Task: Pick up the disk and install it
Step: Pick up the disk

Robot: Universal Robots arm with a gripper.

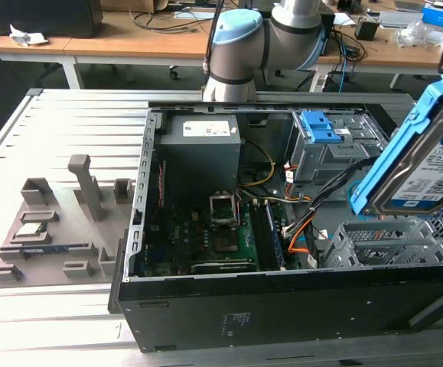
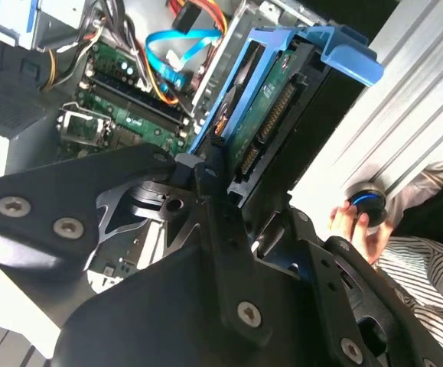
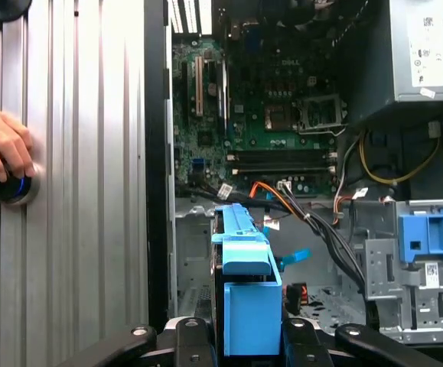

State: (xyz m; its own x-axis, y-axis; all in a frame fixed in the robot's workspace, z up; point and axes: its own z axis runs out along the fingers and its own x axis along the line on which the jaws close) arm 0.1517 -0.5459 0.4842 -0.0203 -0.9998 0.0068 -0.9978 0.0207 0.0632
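Observation:
The disk (image 1: 428, 168), a silver drive with a white-and-blue label in a blue plastic frame, hangs tilted above the open computer case (image 1: 282, 306) at the exterior view's right. My gripper (image 2: 236, 191) is shut on the disk (image 2: 271, 115), with black fingers (image 2: 206, 180) clamping the frame's end. In the first wrist view the blue frame of the disk (image 3: 244, 260) stands edge-on between the gripper (image 3: 248, 330) fingers, over the case's open floor beside a grey drive cage (image 1: 389, 241).
A grey drive bay with blue latches (image 1: 328, 141) sits at the case's back right. Motherboard (image 1: 206, 229), power supply (image 1: 202, 149) and loose cables (image 3: 313, 214) fill the case. A grey parts fixture (image 1: 53, 222) lies left. A person's hand (image 3: 3, 145) rests on a button.

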